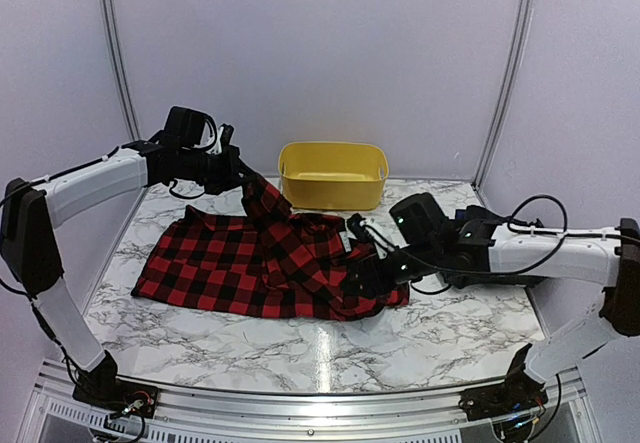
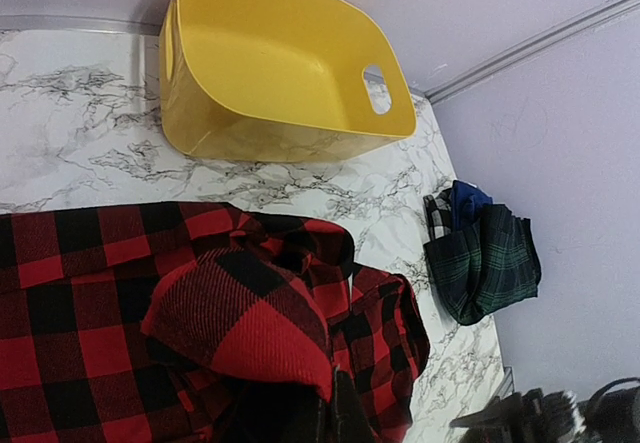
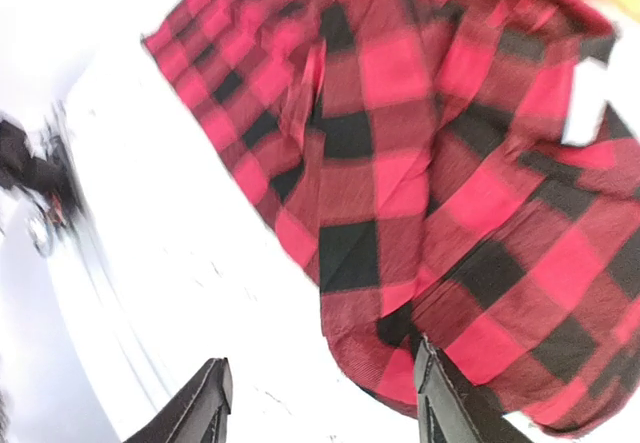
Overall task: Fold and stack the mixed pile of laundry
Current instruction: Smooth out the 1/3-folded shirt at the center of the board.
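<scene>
Marble tabletop (image 1: pixel 200 313): pale and veined, with lilac walls behind and a yellow tub (image 1: pixel 333 175) at the back edge.
Checked garment (image 1: pixel 230 263): red and black, spread across the middle of the table, with one part drawn up toward the tub.
Left gripper (image 1: pixel 238 171): clamped tight on that raised bunch of cloth, holding it above the table just left of the tub.
Right gripper (image 3: pixel 320 408): jaws apart with nothing between them (its wrist view is blurred). It hovers well above the garment's right end, the hem corner just beside one finger.
Other laundry: a tartan garment (image 2: pixel 485 263) with a navy blue garment (image 2: pixel 465 201) at its top, bunched near the right wall, close to the right gripper.
Risk, dragging: the right end lies free, so a pull from the single hold may haul the whole garment toward the tub and bunch it rather than fold it.
Risk, empty grip: the right fingers are so high that closing here could miss the hem.
</scene>
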Available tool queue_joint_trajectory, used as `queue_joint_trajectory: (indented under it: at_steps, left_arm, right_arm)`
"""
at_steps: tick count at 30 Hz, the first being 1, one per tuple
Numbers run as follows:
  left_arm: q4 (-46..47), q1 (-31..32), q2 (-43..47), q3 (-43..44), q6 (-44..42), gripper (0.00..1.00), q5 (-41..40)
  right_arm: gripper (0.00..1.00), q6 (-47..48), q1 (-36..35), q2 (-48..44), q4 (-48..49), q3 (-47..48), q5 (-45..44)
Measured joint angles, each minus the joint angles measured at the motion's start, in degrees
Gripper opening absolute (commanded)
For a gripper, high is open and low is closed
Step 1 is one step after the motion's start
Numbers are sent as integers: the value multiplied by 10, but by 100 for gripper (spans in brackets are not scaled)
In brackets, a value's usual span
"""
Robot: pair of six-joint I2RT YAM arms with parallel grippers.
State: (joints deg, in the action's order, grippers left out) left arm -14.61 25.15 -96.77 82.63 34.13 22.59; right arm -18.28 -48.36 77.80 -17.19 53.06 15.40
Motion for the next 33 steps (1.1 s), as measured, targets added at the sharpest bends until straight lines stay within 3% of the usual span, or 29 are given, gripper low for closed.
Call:
queue_joint_trajectory:
  at_steps: [9, 13, 18, 23, 24, 28, 33]
  left_arm:
    - [-1, -7, -16, 2, 4, 0, 1]
    - [-3, -10, -19, 2, 2, 0, 1]
    - [-3, -18, -19, 2, -2, 0, 4]
    - [-4, -25, -19, 2, -4, 0, 5]
    - [-4, -26, -19, 3, -5, 0, 6]
    - [-6, -29, -24, 11, -5, 0, 7]
    - [-7, -34, -28, 16, -5, 0, 11]
  right_arm:
    - [58, 64, -105, 161, -47, 33, -96]
    - [46, 71, -111, 190, -66, 64, -145]
    - [45, 63, -111, 178, -78, 63, -181]
    - [18, 63, -107, 151, -84, 49, -194]
    - [17, 61, -107, 151, -85, 47, -193]
    - [43, 57, -105, 151, -92, 42, -184]
    - [49, 61, -105, 141, -86, 30, -163]
